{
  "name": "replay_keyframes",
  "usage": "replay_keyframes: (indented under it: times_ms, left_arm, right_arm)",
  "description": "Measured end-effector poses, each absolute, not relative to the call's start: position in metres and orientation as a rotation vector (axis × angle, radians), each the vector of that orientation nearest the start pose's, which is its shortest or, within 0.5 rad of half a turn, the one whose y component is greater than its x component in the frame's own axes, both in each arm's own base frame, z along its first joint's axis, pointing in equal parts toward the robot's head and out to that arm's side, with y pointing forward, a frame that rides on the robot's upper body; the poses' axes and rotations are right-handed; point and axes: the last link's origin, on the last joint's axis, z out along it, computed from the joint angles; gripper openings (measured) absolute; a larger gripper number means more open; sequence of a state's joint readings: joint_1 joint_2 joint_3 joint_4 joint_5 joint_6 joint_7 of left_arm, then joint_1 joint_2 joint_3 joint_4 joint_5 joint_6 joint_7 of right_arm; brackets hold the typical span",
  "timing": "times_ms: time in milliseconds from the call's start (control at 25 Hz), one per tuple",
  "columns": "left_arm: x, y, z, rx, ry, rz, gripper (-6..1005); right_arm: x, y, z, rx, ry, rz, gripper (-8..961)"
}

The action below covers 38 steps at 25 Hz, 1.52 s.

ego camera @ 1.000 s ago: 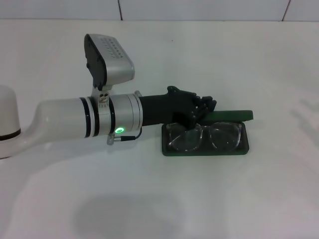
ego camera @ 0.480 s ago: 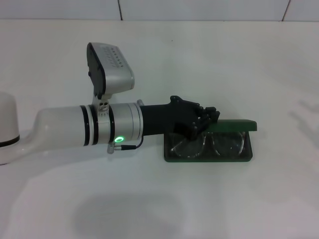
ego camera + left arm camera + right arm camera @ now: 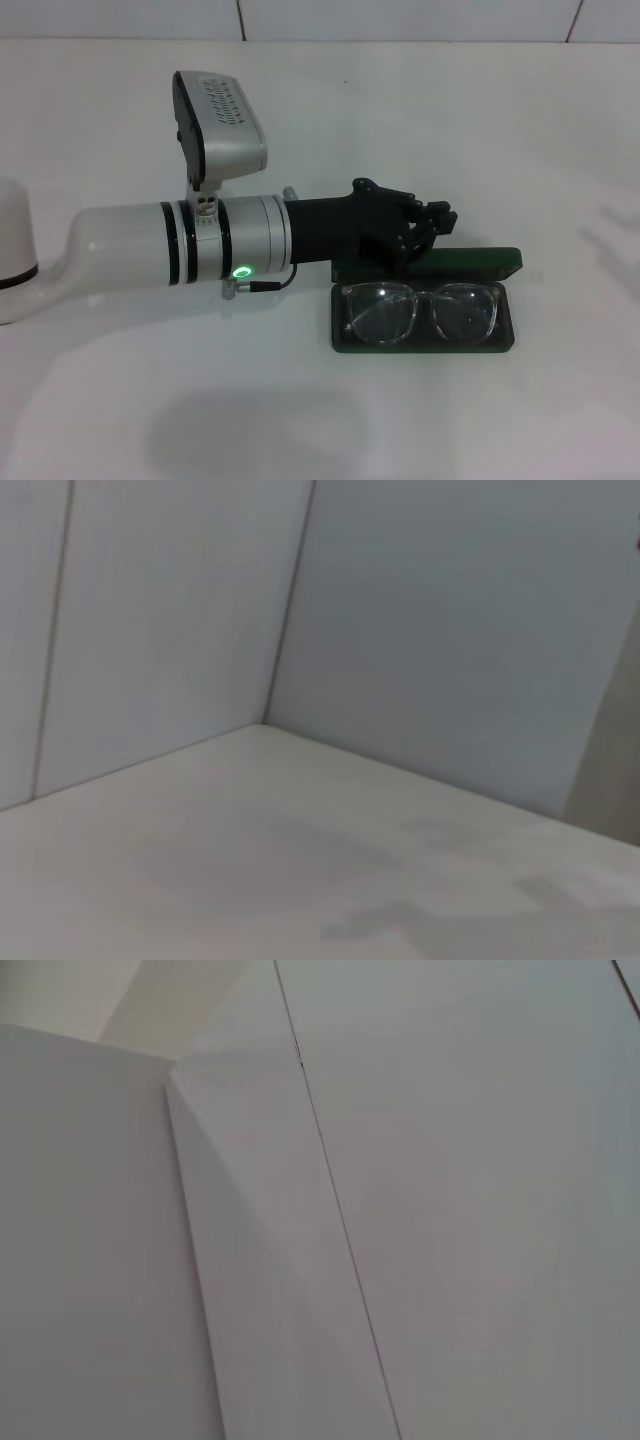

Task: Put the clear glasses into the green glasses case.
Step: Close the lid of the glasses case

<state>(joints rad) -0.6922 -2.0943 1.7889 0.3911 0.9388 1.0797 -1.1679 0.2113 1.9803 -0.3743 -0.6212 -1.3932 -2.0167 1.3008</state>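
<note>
the white table (image 3: pixel 520 120) fills the head view, bounded at the far edge by a pale panelled wall. the left arm (image 3: pixel 150 255) reaches across the table from the robot's left, a white cylindrical forearm with a lit green indicator and a grey-and-white camera block mounted on top of the wrist. at its end sits the left gripper (image 3: pixel 425 228), a black multi-jointed hand positioned over the far left part of the case, above and just behind the hinged lid. its fingers (image 3: pixel 440 215) appear curled loosely together with no object between them; it holds nothing, and whether the fingertips touch the lid edge cannot be determined from this angle. the green glasses case (image 3: pixel 420 345) lies open on the table to the right of the wrist, its tray flat and its lid (image 3: pixel 480 262) standing behind, seen nearly edge-on. the clear glasses (image 3: pixel 420 312) lie inside the tray, lenses facing up, spanning almost the full width of the case, clear of the gripper. the left wrist view shows only bare table surface and wall panels; the right wrist view shows only pale wall panels and a seam. the right arm and its gripper do not appear in any view.
</note>
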Motion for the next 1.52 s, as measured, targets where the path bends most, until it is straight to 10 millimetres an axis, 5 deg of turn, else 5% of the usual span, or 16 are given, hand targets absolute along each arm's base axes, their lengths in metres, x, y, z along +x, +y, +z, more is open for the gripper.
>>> replay_keyframes:
  times_ms: [1520]
  left_arm:
    - [-0.193, 0.322, -0.125, -2.868, -0.558, -0.755, 124]
  right_arm:
    - [0.312, 0.229, 0.139, -2.02, 0.393, 1.428, 380]
